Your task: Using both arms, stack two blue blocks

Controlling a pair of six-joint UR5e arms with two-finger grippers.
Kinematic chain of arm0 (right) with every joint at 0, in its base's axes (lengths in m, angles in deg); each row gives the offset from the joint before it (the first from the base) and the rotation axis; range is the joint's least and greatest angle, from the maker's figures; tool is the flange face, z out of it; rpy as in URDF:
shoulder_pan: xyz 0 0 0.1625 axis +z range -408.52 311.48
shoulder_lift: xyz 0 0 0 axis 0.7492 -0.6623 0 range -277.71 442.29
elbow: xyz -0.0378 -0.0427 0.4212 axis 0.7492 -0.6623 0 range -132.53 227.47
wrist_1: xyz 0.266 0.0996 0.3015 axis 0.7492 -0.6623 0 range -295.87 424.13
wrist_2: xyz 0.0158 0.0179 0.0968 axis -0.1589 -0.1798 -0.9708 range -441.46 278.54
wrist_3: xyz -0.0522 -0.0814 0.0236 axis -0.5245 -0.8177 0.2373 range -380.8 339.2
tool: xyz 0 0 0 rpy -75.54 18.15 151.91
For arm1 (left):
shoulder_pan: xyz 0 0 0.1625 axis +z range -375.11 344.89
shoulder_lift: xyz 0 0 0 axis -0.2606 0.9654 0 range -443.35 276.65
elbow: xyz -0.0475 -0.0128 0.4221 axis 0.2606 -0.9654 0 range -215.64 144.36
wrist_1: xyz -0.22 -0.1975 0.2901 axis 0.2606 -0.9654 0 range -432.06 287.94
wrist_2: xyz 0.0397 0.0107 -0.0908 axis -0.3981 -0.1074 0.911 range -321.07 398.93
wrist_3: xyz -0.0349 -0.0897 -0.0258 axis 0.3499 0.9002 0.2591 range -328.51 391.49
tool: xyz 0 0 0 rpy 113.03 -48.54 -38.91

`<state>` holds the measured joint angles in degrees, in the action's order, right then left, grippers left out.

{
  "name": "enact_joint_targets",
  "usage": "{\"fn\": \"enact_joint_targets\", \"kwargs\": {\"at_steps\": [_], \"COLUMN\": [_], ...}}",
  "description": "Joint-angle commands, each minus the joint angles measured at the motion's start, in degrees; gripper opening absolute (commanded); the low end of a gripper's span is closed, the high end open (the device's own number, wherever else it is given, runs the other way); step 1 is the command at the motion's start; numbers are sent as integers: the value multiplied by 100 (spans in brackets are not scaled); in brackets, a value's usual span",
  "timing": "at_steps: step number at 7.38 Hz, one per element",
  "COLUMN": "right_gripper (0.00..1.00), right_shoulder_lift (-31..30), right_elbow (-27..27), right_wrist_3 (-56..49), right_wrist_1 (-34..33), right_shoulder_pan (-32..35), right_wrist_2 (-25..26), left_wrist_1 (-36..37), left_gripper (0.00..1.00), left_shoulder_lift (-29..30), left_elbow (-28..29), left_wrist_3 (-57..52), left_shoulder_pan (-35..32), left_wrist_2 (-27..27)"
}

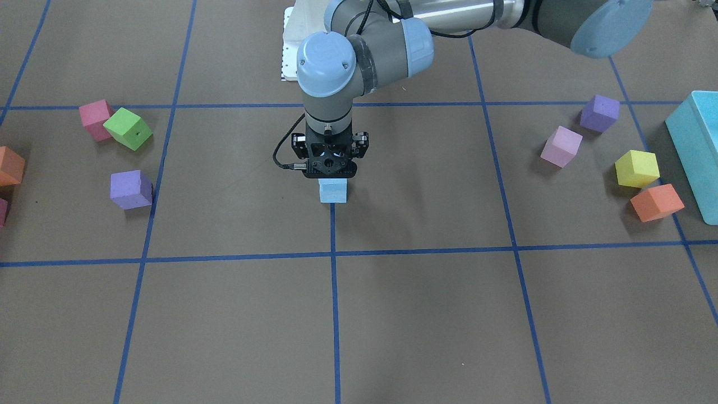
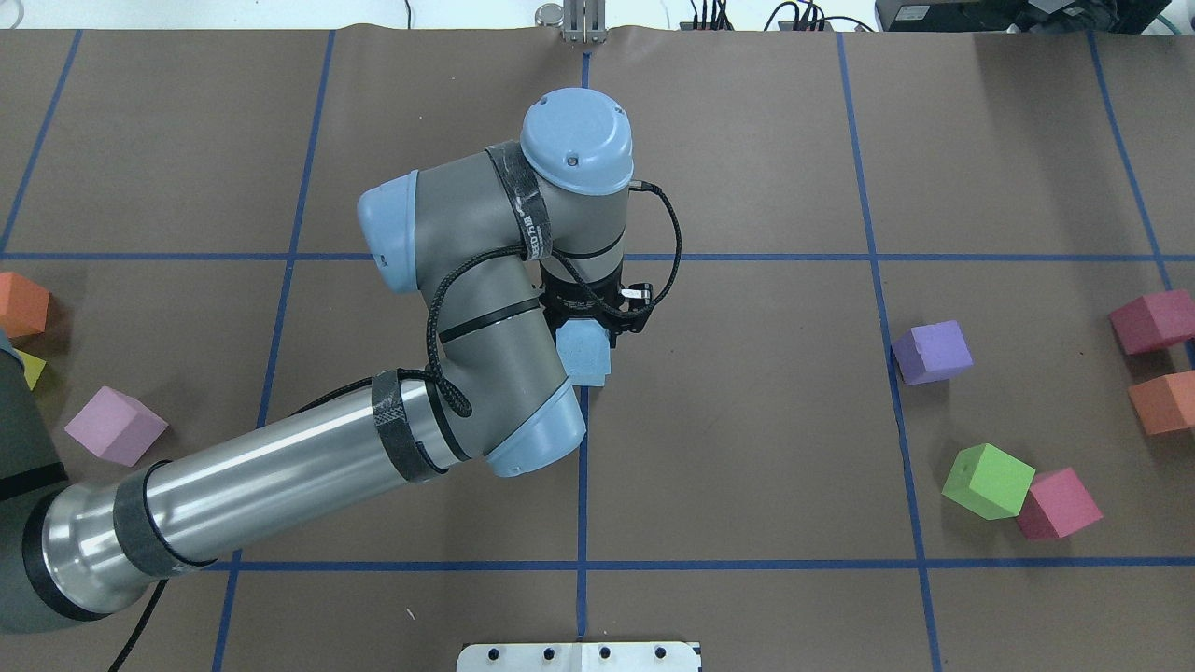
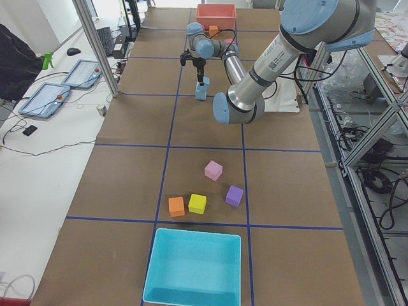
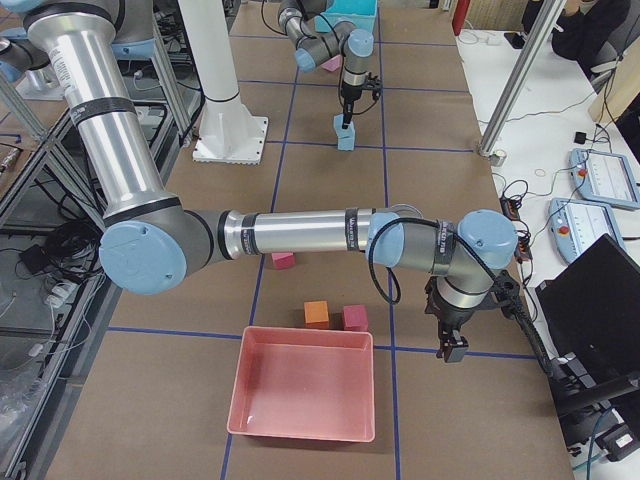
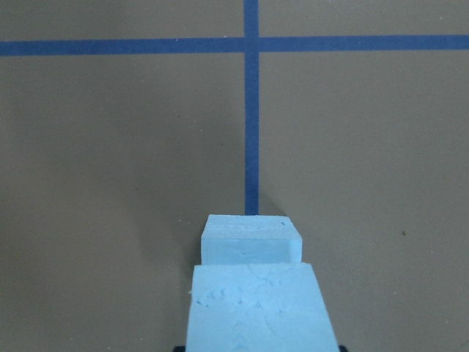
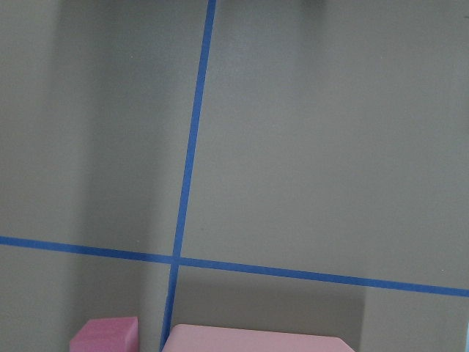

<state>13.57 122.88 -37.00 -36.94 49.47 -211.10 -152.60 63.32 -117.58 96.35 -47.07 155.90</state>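
My left arm reaches to the table's centre. My left gripper [image 1: 332, 174] points straight down and is shut on one blue block [image 5: 256, 308]. That block sits directly over the second blue block [image 5: 251, 238], which rests on the blue tape line; I cannot tell whether they touch. The lower block shows below the gripper in the front view [image 1: 334, 191]. The pair reads as a short column in the left side view [image 3: 201, 90]. My right gripper [image 4: 452, 347] hangs near the table's right end beside the pink tray. I cannot tell whether it is open or shut.
Purple [image 1: 130, 189], green [image 1: 129, 128], red-pink [image 1: 94, 119] and orange [image 1: 8, 165] cubes lie on my right side. Purple [image 1: 599, 112], pale pink [image 1: 561, 146], yellow [image 1: 636, 168] and orange [image 1: 656, 202] cubes lie by the turquoise box [image 1: 698, 146]. A pink tray [image 4: 305, 395] stands at the right end.
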Motion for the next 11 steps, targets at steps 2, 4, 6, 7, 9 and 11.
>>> {"fn": "enact_joint_targets", "kwargs": {"at_steps": [2, 4, 6, 7, 9, 11], "right_gripper": [100, 100, 100, 100, 100, 100], "right_shoulder_lift": [7, 7, 7, 7, 7, 7], "right_elbow": [0, 9, 9, 9, 9, 9], "right_wrist_3": [2, 11, 2, 2, 11, 11], "right_wrist_1": [0, 0, 0, 0, 0, 0], "right_shoulder_pan": [0, 0, 0, 0, 0, 0], "right_wrist_2": [0, 0, 0, 0, 0, 0], "left_wrist_1": [-15, -15, -15, -15, -6, -15], "left_gripper": [70, 70, 70, 70, 70, 70], "left_shoulder_lift": [-7, -7, 2, 2, 2, -24], "left_elbow": [3, -23, -32, -32, -23, -23], "left_wrist_3": [-8, -8, -8, -35, -167, -158], "left_shoulder_pan": [-3, -3, -12, -29, -38, -30], "left_wrist_2": [1, -8, -34, -43, -43, -43]}}
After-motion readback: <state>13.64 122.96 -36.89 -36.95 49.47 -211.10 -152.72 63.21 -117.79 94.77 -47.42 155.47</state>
